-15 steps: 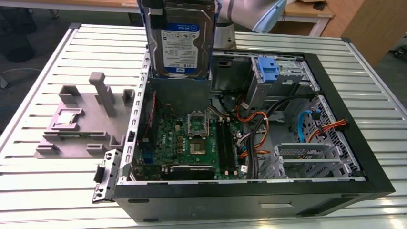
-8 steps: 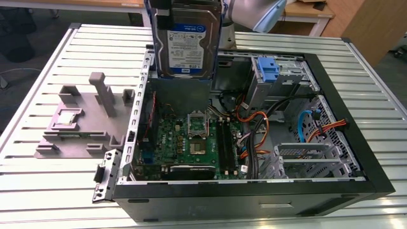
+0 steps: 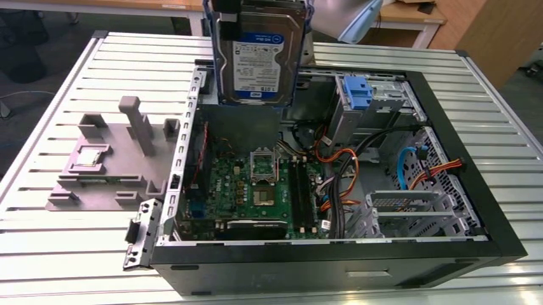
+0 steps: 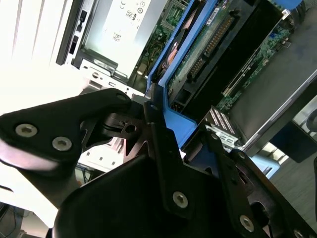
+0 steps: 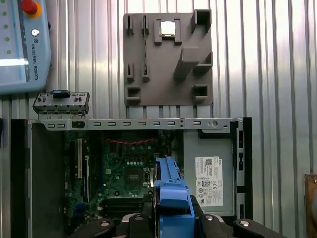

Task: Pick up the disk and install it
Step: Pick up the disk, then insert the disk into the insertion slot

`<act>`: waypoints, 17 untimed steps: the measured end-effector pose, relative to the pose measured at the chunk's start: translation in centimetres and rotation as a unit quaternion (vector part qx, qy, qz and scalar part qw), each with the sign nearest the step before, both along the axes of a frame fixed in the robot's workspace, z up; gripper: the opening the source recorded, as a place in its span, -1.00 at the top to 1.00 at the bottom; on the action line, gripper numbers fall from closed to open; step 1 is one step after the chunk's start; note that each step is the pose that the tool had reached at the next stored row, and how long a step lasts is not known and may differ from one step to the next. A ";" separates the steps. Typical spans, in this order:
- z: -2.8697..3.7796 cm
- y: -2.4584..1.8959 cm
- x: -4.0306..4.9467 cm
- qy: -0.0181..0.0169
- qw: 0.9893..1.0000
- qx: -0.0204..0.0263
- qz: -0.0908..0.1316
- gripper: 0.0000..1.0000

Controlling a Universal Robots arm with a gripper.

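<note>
1. Exterior view: the disk [image 3: 257, 54] stands upright, label toward the camera, above the open computer case [image 3: 339, 262].
2. First wrist view: the gripper [image 5: 172, 220] clamps the disk by its blue frame, over the motherboard [image 5: 126, 173].
3. A grey fixture plate [image 3: 93, 184] lies on the slatted table [image 3: 76, 257] beside the case.

Table [image 3: 60, 254]: slatted metal.
Fixture block [image 3: 110, 190]: grey, holding a processor chip [image 3: 89, 156].
Teach pendant [image 5: 20, 49]: on the table.
Motherboard [image 3: 254, 190]: green, inside the computer case [image 3: 339, 268].
</note>
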State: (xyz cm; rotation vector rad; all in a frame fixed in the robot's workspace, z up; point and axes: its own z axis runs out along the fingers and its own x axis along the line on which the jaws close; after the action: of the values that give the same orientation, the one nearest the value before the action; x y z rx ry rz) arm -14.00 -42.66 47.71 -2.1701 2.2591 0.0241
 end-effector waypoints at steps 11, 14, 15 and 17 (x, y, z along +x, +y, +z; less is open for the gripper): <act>-0.01 -0.04 0.90 0.000 1.000 0.000 0.000 0.26; -0.01 -0.13 0.90 0.000 1.000 -0.001 0.000 0.26; -0.01 -0.16 0.90 0.000 1.000 -0.001 0.000 0.26; -0.01 -0.22 0.90 0.000 1.000 -0.001 0.000 0.26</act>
State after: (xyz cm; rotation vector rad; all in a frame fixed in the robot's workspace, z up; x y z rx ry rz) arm -13.10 -42.88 47.71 -2.1708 2.2601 0.0221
